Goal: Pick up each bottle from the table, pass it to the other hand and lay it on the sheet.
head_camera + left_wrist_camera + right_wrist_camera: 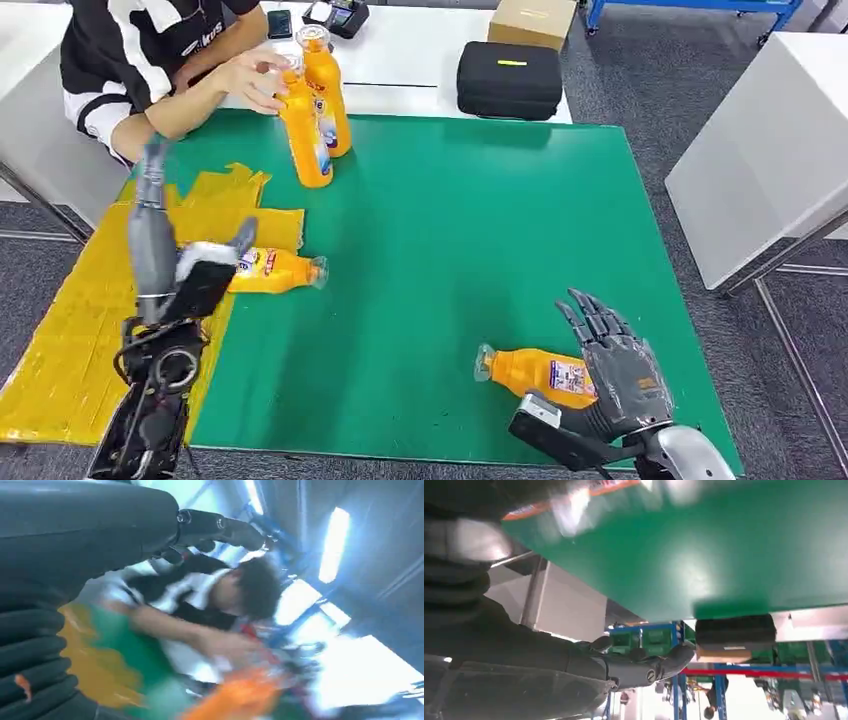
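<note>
- Above the yellow sheet [70, 330], the left hand [185, 275] is moving fingers apart, empty, beside a lying bottle [280, 270].
- Right hand [615, 365] is spreading open (nothing gripped) against another bottle [535, 372].

Lab or test workshop — not home. Green-matted surface [480, 250] among white work tables [770, 150] on grey carpet tiles [640, 70]. Black equipment case [510, 80] and cardboard box [532, 20] on neighbouring table; blue metal racking [649, 637] and ceiling strip lights [334, 542] — industrial fit-out.

Base of the near bottle [540, 372] behind the right hand [625, 375] (left wrist view motion-blurred)
</note>
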